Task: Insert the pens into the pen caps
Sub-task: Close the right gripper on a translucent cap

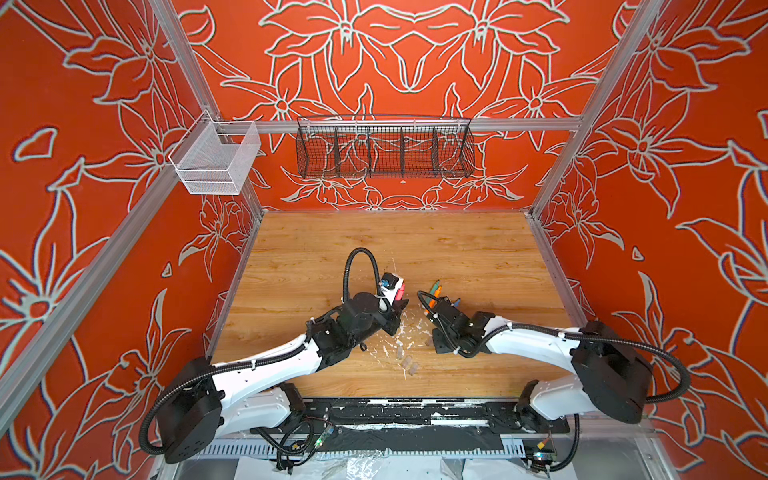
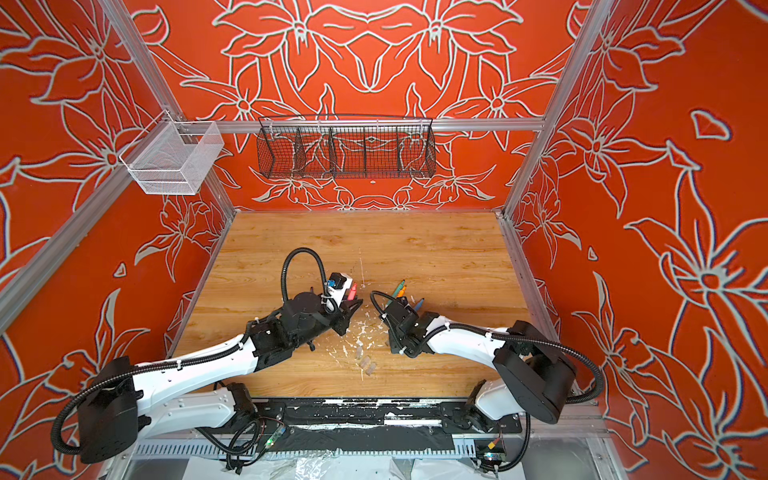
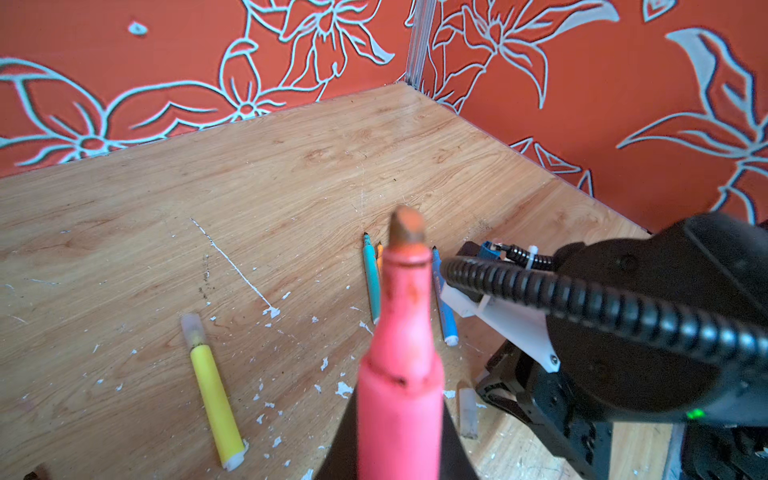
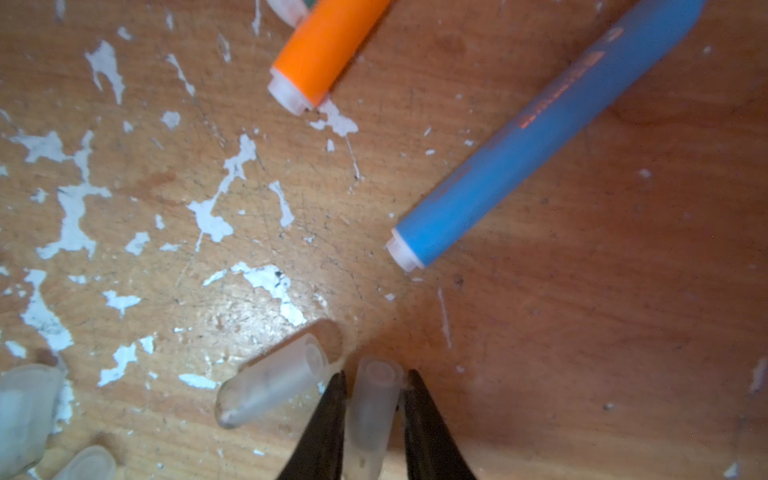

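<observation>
Left gripper (image 3: 399, 419): closed on the pink pen (image 3: 405, 316). The uncapped tip is pointed away from the jaws.
Right gripper (image 4: 374, 376): jaws are part open around one pen cap (image 4: 370, 419), so it is not yet gripped. Whether it is lifted off the table (image 4: 582, 332) cannot be told.

Pens counted: five.
- One is held in the left gripper.
- One yellow pen (image 3: 214, 399) is laid flat off to the side of that gripper and is fitted with a clear cap (image 3: 193, 330).
- The green pen (image 3: 371, 278), orange pen (image 4: 328, 45) and blue pen (image 4: 540, 137) are laid close together beyond the pink tip, just ahead of the right gripper. All three are uncapped.

Caps counted: at least five.
- One is between the right jaws.
- A second cap (image 4: 274, 382) is seen just beside the outer face of one jaw.
- Two more, an edge cap (image 4: 20, 411) and a corner cap (image 4: 87, 463), are seen farther out on that same side, cut by the frame.
- One is seated on the yellow pen.

White flecks (image 4: 72, 216) are scattered around both grippers.
</observation>
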Robot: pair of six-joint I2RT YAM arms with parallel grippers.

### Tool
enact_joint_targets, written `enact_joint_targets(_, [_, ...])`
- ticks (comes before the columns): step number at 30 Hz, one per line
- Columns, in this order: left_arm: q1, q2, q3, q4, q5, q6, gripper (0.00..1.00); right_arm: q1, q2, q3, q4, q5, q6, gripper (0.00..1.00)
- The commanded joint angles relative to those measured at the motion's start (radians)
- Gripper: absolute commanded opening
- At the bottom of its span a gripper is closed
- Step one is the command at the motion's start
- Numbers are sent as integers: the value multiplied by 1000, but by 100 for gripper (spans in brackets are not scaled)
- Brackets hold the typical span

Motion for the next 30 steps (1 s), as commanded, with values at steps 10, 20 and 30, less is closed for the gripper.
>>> enact_joint_targets(10, [-2,-27,-19,36,-14,3,0,6,39,-21,-20,47,5,16])
enact_joint_targets(20, [-2,-30,-20,37,-5,3,0,6,9,-43,-12,63,20,9])
enact_joint_targets(30, [-2,-32,-20,39,-4,3,0,5,15,-42,-11,64,13,25])
